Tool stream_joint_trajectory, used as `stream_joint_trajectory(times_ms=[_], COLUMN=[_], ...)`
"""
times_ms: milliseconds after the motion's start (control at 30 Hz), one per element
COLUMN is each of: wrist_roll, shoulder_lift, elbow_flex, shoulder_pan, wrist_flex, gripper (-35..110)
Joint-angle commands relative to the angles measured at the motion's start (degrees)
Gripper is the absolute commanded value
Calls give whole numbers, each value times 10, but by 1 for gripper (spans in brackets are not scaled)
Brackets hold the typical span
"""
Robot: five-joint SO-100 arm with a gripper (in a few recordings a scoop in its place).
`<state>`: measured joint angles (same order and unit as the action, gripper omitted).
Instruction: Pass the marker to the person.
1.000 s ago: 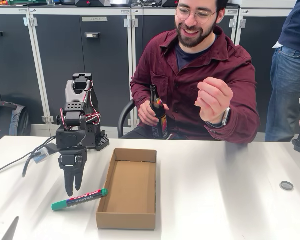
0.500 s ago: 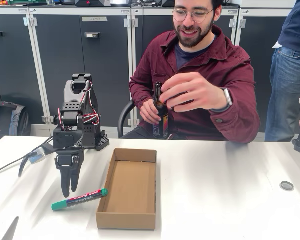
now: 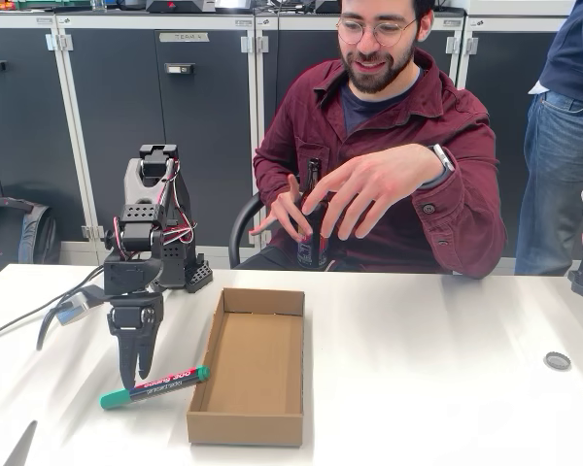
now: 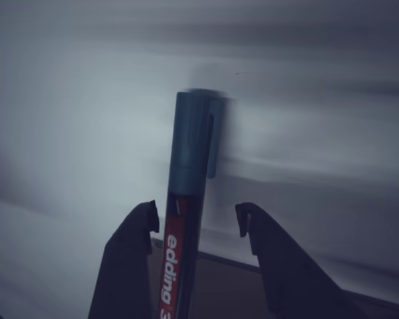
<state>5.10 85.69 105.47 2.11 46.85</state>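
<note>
The teal-green marker (image 3: 155, 385) with its magenta label leans on the white table (image 3: 437, 388), its right end on the rim of a cardboard box. My gripper (image 3: 136, 374) points down at a slant over the marker's middle, fingers open and just above it. In the wrist view the marker (image 4: 186, 193) runs up between my two dark fingertips, nearer the left one, and the gripper (image 4: 196, 211) is open around it without clamping. The person (image 3: 389, 146) in the maroon shirt sits behind the table, hands spread over a dark bottle (image 3: 311, 184).
A shallow open cardboard box (image 3: 253, 364) lies right beside the marker. A small round cap (image 3: 557, 360) sits far right on the table. Cables (image 3: 39, 320) trail off left of the arm's base. Another person in jeans (image 3: 564, 165) stands at the right edge.
My gripper has held nearly still over the marker. The person's raised fist came down and opened, fingers now spread in front of the bottle.
</note>
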Motion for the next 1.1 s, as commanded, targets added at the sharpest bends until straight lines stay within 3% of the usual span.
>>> stream_joint_trajectory(times_ms=[0,500,667,1067], wrist_roll=[2,6,-7,-97], shoulder_lift=[-2,-36,-35,105], elbow_flex=[-33,-46,-27,32], shoulder_pan=[3,2,1,12], wrist_flex=[-6,-24,-62,-77], gripper=[26,24,-5,-5])
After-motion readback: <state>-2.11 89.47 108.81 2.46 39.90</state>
